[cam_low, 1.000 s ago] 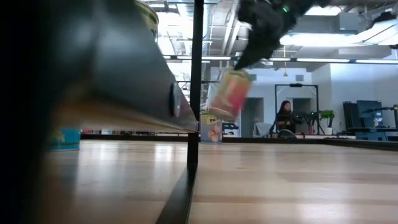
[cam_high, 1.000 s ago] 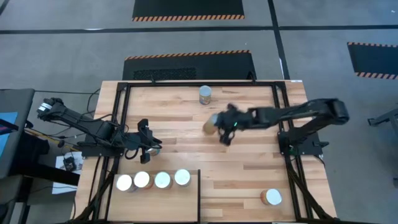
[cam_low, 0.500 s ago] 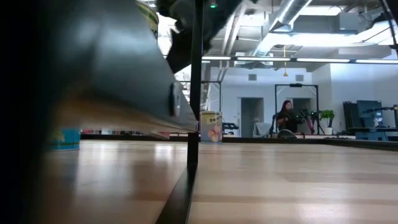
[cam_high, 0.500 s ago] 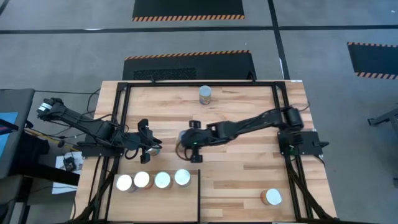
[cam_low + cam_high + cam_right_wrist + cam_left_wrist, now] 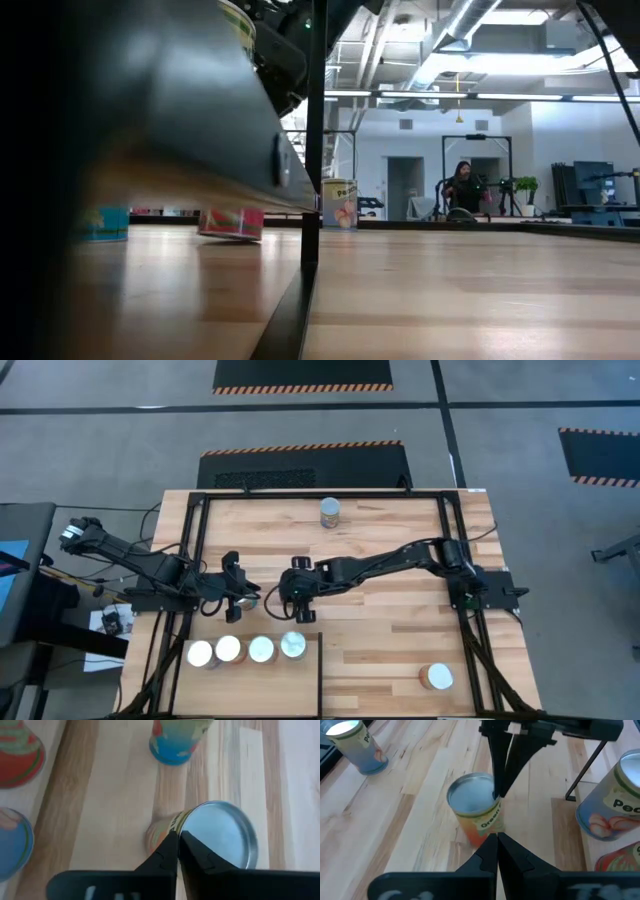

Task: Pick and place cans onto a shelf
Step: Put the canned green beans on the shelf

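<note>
My right gripper [image 5: 288,596] reaches across to the table's left half and is shut on a can with a grey top and an orange label [image 5: 472,807]. The can is just beyond the far edge of the pale shelf [image 5: 255,690] and also shows in the low view [image 5: 230,222]. My left gripper [image 5: 240,600] is shut and empty, close to the can's left. Several white-topped cans [image 5: 245,650] stand in a row on the shelf. One can [image 5: 330,512] stands at the far edge and another [image 5: 436,677] at the near right. My right gripper pinches the can's top rim [image 5: 184,820] between its two fingertips, on the side facing the shelf. The fingers [image 5: 499,765] slant down from above and from the right. The can is slightly tilted, its base not flat on the tabletop.
A blue-based can [image 5: 175,742] stands on the table a little past the held can. The raised shelf's dark edge [image 5: 200,150] fills the low view's left. Black frame rails [image 5: 195,560] run along the table's sides. A person [image 5: 460,185] sits far behind the table.
My right gripper has carried the can from the table's middle toward the left and near edges, and down. The can hung tilted below the fingers a second ago. It is now held slightly tilted at the tabletop beside my left gripper, at the shelf's far edge.
</note>
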Tool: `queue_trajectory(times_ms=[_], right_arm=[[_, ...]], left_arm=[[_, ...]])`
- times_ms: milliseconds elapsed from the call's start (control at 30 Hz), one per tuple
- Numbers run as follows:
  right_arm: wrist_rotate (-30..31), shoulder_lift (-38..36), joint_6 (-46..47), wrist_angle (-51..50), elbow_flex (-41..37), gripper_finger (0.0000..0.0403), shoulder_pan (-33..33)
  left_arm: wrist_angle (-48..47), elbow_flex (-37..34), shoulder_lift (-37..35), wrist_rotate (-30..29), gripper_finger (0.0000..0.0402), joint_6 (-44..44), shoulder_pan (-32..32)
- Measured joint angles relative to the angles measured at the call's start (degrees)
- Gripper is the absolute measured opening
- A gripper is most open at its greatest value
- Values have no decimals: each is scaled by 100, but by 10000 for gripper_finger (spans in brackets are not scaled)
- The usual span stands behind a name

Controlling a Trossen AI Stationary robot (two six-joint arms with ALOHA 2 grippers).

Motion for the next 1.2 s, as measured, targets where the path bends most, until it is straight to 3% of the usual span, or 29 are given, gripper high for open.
queue_trajectory(times_ms=[367, 467, 567, 700, 967, 1200], right_arm=[[42, -80, -177, 200, -2, 116, 209], [148, -402, -334, -3, -2, 105, 363], [404, -807, -728, -251, -54, 62, 599], [255, -1456, -915, 153, -984, 11, 725], [326, -3113, -590, 2848, -3937, 6, 559], [969, -4392, -486, 3720, -5111, 12, 508]], left_arm=[[385, 0, 12, 73, 0, 105, 2], [690, 0, 144, 265, 0, 249, 2], [1175, 2, 464, 482, 0, 423, 0], [1748, 9, 974, 662, 0, 693, 5], [1848, 505, 1912, 477, 2, 723, 138], [1380, 969, 2610, 469, 44, 813, 358]])
